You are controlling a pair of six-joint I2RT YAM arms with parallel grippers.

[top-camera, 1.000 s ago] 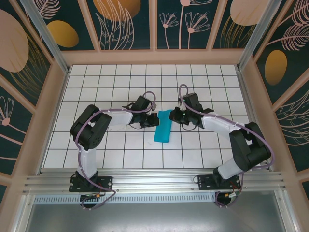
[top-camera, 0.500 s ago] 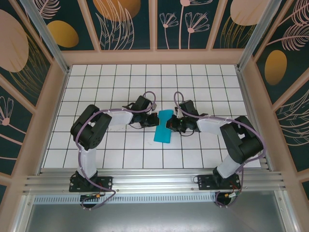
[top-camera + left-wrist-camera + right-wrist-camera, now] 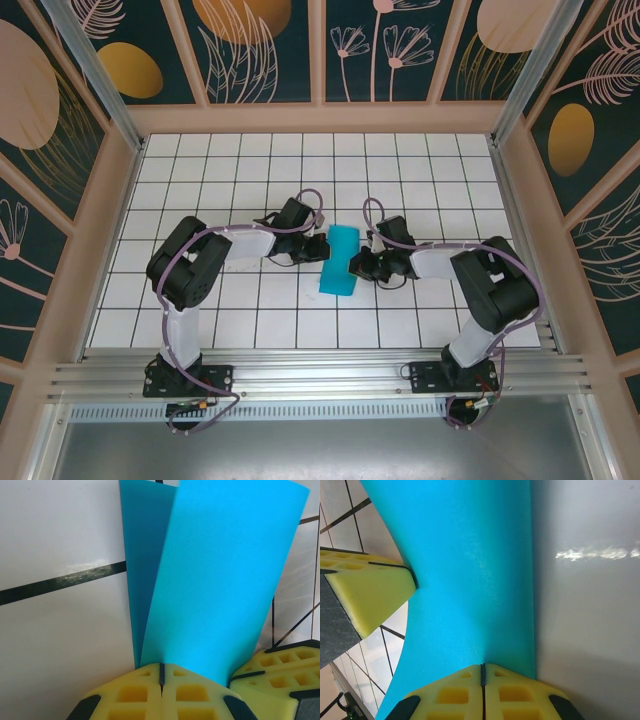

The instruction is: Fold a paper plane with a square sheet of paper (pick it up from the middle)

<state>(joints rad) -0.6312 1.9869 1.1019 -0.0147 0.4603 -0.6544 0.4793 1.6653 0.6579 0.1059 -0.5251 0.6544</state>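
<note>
Mid-fold: the square sheet of paper [image 3: 338, 262] sits doubled over at the centre of the tabletop [image 3: 250, 170]. The left gripper [image 3: 318, 247] is pinched tight on its 9 o'clock edge and the right gripper [image 3: 357, 266] on its 3 o'clock edge. Next, probably: you align the edges and press the crease.

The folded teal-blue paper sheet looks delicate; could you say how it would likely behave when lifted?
The folded teal-blue paper sheet probably flops: its top layer bows away from the lower one. It seems very light: the left pincer and right pincer pinch only its edges.
</note>
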